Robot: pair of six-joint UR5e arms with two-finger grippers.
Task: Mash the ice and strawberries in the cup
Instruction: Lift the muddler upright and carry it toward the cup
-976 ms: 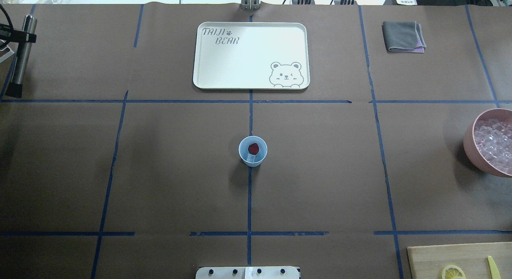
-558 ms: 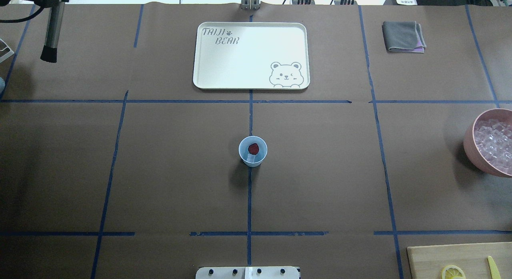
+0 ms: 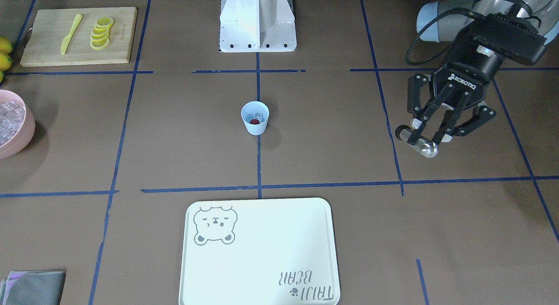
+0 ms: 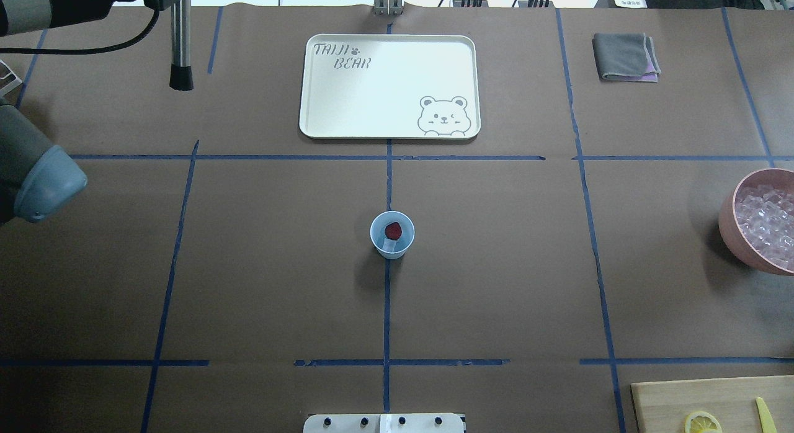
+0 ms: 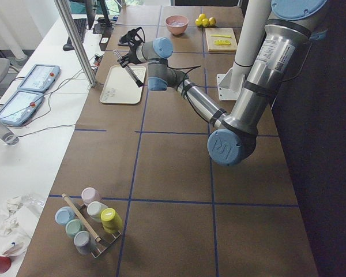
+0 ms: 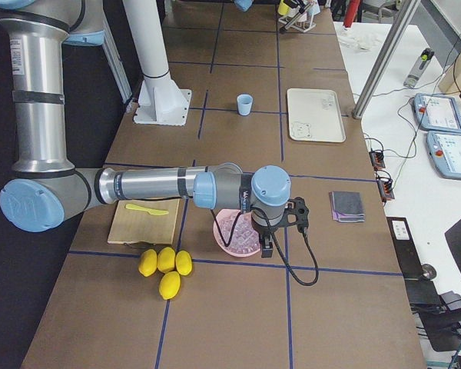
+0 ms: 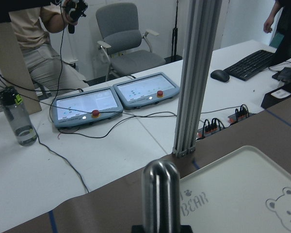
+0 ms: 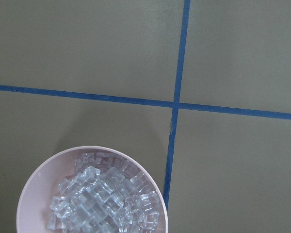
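Observation:
The pale-blue cup (image 4: 392, 236) stands upright at the table's middle and also shows in the front view (image 3: 254, 123). A red strawberry (image 4: 392, 230) and a clear ice cube (image 4: 391, 246) lie in it. More ice (image 8: 102, 196) fills the pink bowl (image 4: 727, 217) at the right edge. My left gripper (image 3: 426, 139) is shut on a silver muddler (image 4: 180, 39) with a black tip, held in the air over the far left of the table, well away from the cup. My right gripper (image 6: 280, 223) hangs above the pink bowl, open.
A white bear tray (image 4: 389, 67) lies beyond the cup. A folded grey cloth (image 4: 625, 56) is at the far right. A cutting board (image 3: 43, 47) with lemon slices and a yellow knife sits near the robot's base (image 3: 257, 21). Whole lemons (image 6: 163, 265) lie beside it.
My left arm has swung in from the left edge, carrying the muddler to the right and up, and its elbow now shows at the left. The cup has not moved.

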